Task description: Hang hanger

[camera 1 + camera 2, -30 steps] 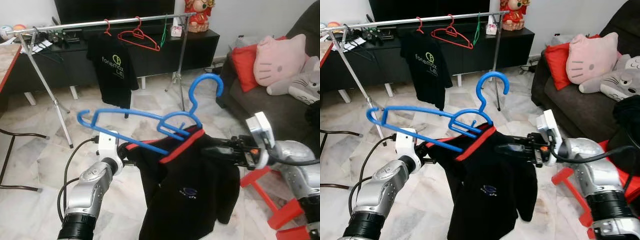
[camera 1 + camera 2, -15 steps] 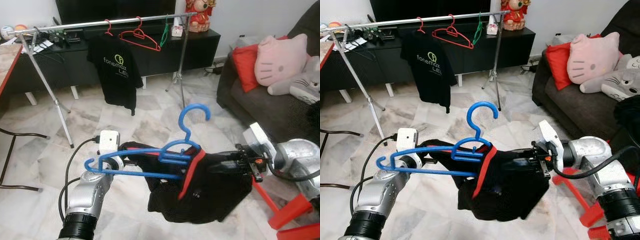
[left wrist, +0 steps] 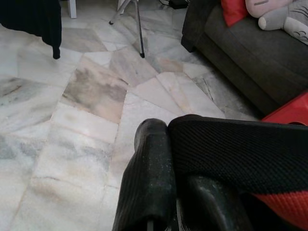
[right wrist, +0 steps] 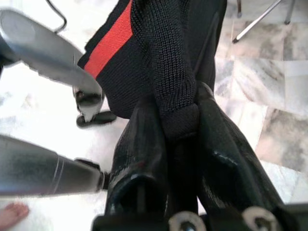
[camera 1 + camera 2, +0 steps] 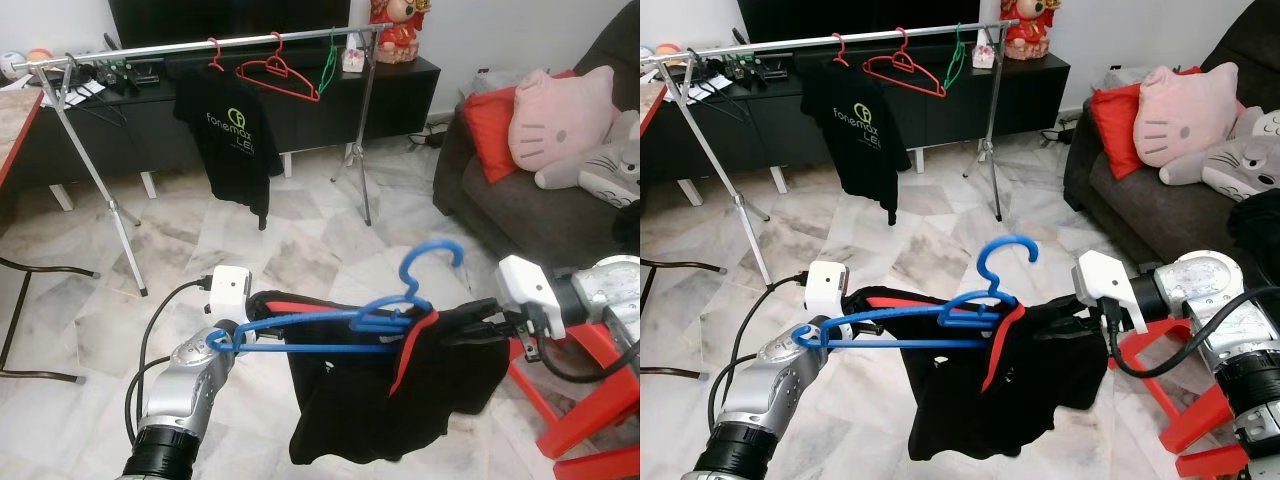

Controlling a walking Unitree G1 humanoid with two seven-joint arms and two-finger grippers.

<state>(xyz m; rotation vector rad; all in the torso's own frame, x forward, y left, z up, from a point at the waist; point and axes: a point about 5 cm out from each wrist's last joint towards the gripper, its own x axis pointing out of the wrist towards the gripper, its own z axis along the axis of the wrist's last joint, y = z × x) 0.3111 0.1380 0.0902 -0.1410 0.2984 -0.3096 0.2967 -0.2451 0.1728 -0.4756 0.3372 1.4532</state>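
Note:
A blue hanger [image 5: 340, 325] lies nearly level inside the neck of a black shirt with red trim [image 5: 400, 390], hook [image 5: 432, 253] pointing up. My left gripper [image 5: 262, 303] is shut on the shirt's left shoulder, where black mesh fabric [image 3: 231, 149] lies against its fingers [image 3: 149, 163]. The hanger's left tip rests by that wrist. My right gripper [image 5: 482, 318] is shut on the right shoulder, and its fingers [image 4: 139, 139] pinch a fold of fabric [image 4: 166, 62]. Across the room stands the silver clothes rail [image 5: 200, 45].
The rail carries a black printed T-shirt [image 5: 235, 135], red hangers [image 5: 282, 75] and a green one [image 5: 329, 55]. A dark sofa [image 5: 520, 200] with a pink cushion [image 5: 560, 115] is on the right. A red plastic frame [image 5: 580, 400] sits by my right arm. Marble floor [image 5: 300, 230] lies between.
The hanger has come down from its raised tilt to nearly level. My right gripper has pulled away to the right, stretching the shirt wider between the two grippers.

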